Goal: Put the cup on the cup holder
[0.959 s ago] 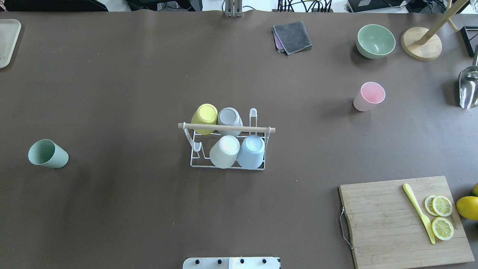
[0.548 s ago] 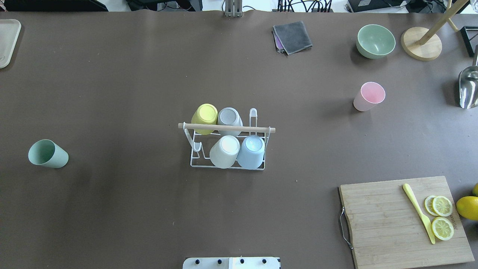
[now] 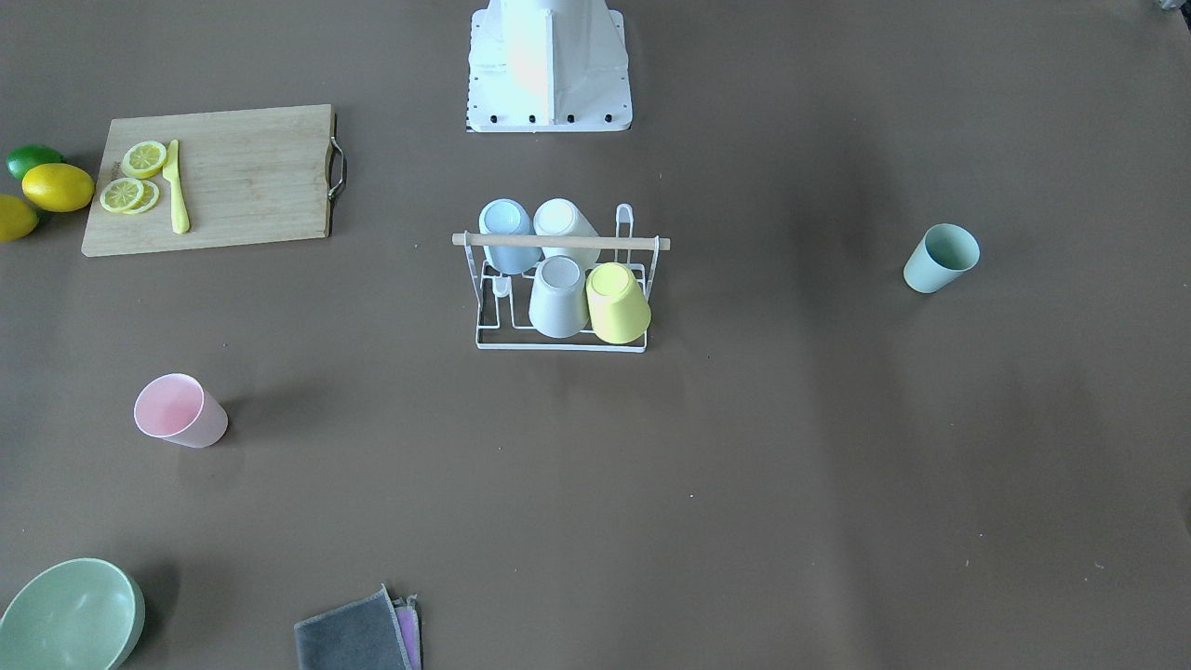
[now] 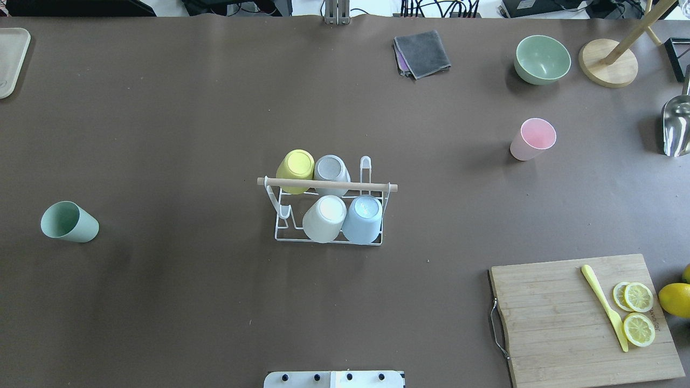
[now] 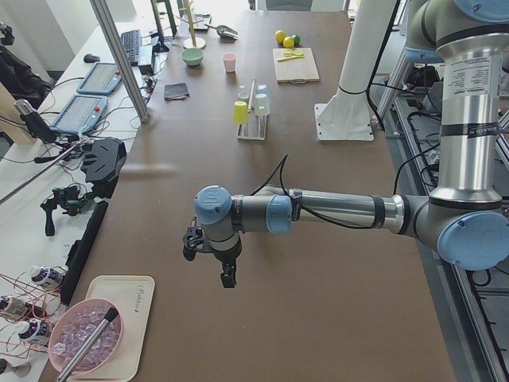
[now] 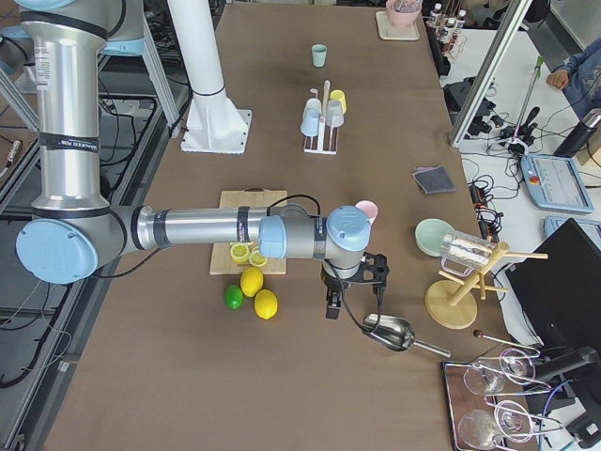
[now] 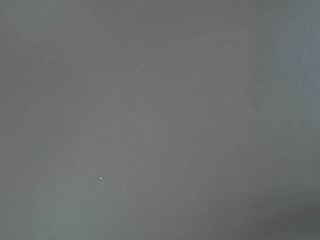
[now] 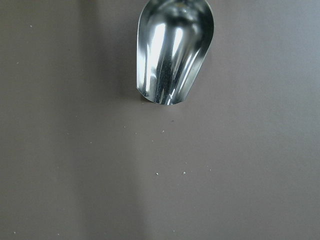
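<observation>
Black left gripper [image 5: 227, 277] hangs over bare brown table [image 5: 278, 326], and right gripper [image 6: 331, 306] hangs near a steel scoop [image 8: 172, 50]. How far either is open, I cannot tell. White holder [image 4: 328, 185] carries upturned yellow cup [image 4: 295, 168], grey cup [image 4: 331, 172], white cup [image 4: 325, 218] and blue cup [image 4: 363, 219]. Green cup [image 4: 70, 222] stands well left of holder, pink cup [image 4: 531, 140] well right. Board [image 4: 560, 318] lies to the right of holder too, nearer the robot.

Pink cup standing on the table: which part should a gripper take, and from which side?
Probably the outer wall of the pink cup at mid-height, coming in from the side. It stands upright, mouth up, with nothing close beside it. A side grip leaves the mouth free for turning it over onto a prong of the cup holder.
</observation>
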